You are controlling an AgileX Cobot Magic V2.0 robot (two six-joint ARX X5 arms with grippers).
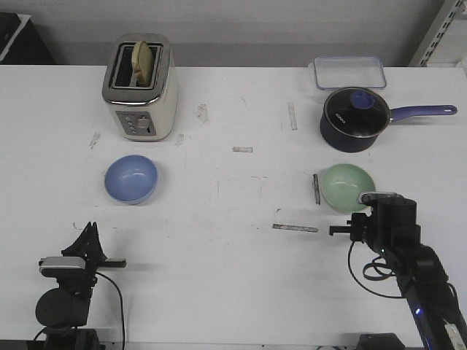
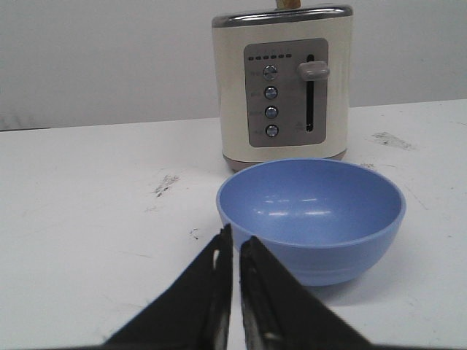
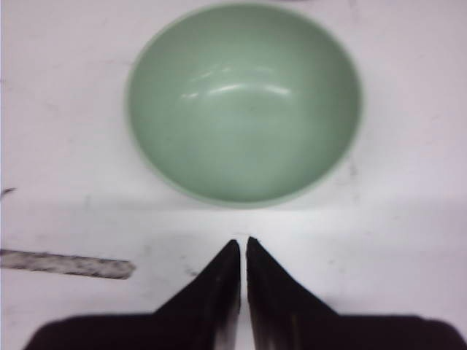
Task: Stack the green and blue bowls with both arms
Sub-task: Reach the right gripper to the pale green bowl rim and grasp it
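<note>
White and scuffed, the table [image 1: 233, 277] holds the blue bowl [image 1: 130, 179] on the robot's left, in front of the toaster [image 1: 140, 87], and the green bowl [image 1: 348, 187] on the right, near the lidded pot [image 1: 355, 120]. Both bowls sit upright and well apart from each other. Each arm faces its own bowl: the left gripper [image 2: 236, 251] points at the blue one from the near side with a gap between, while the right gripper [image 3: 242, 251] sits just short of the green rim (the closer approach of the two). Both sets of jaws are pressed together, holding nothing. The right arm looks better placed to lift first, though its jaws must part to take the rim.
</note>
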